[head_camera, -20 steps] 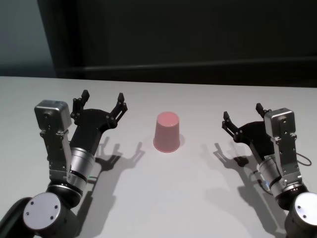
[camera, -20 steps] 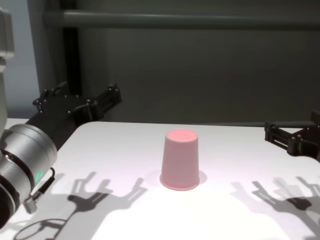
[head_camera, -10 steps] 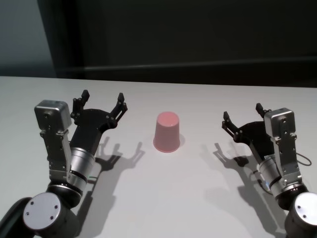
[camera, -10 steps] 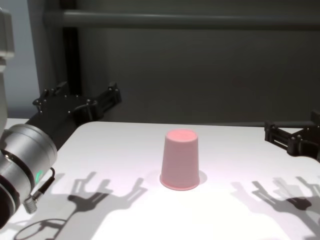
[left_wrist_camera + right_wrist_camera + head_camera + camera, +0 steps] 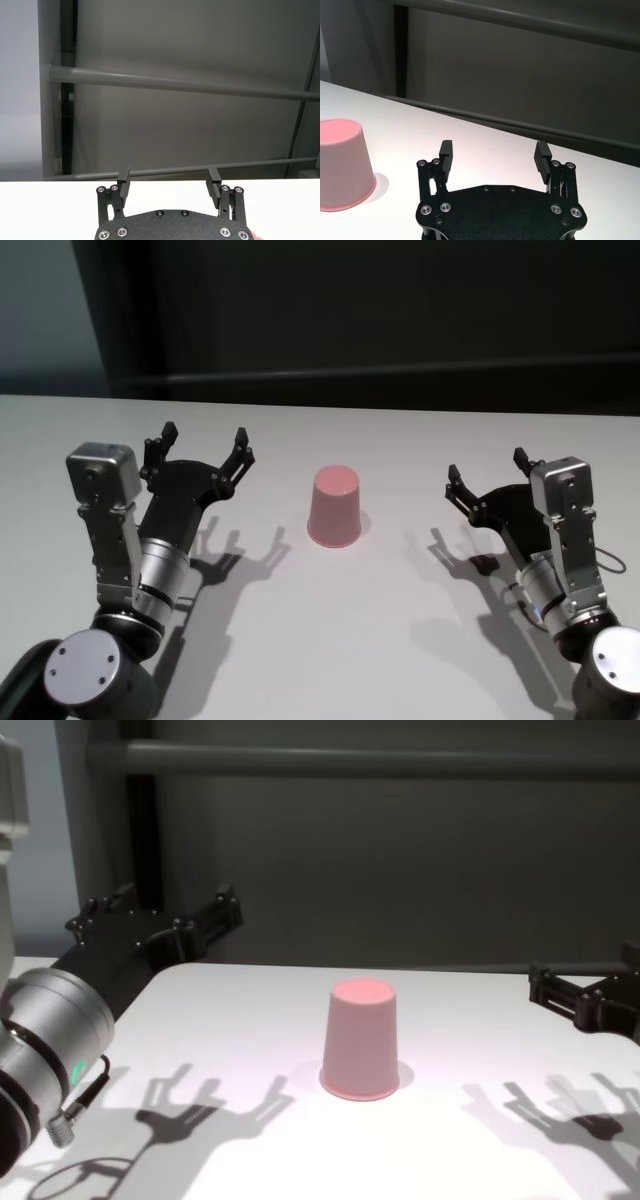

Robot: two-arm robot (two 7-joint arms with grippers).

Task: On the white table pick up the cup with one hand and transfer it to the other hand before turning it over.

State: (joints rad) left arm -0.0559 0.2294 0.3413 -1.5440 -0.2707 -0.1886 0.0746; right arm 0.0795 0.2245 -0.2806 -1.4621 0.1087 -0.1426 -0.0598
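Observation:
The pink cup (image 5: pixel 334 505) stands upside down, rim down and flat base up, in the middle of the white table (image 5: pixel 330 620). It also shows in the chest view (image 5: pixel 360 1039) and the right wrist view (image 5: pixel 342 164). My left gripper (image 5: pixel 204 440) is open and empty, above the table to the cup's left. My right gripper (image 5: pixel 485 471) is open and empty, to the cup's right. In the left wrist view the left gripper (image 5: pixel 169 180) holds nothing. In the right wrist view the right gripper (image 5: pixel 494 151) holds nothing, with the cup off to one side.
A dark wall (image 5: pixel 400 310) with horizontal rails stands behind the table's far edge (image 5: pixel 330 405). The arms cast shadows on the tabletop beside each gripper.
Almost nothing has changed; the head view has shifted very slightly. The cup and both grippers stay where they were.

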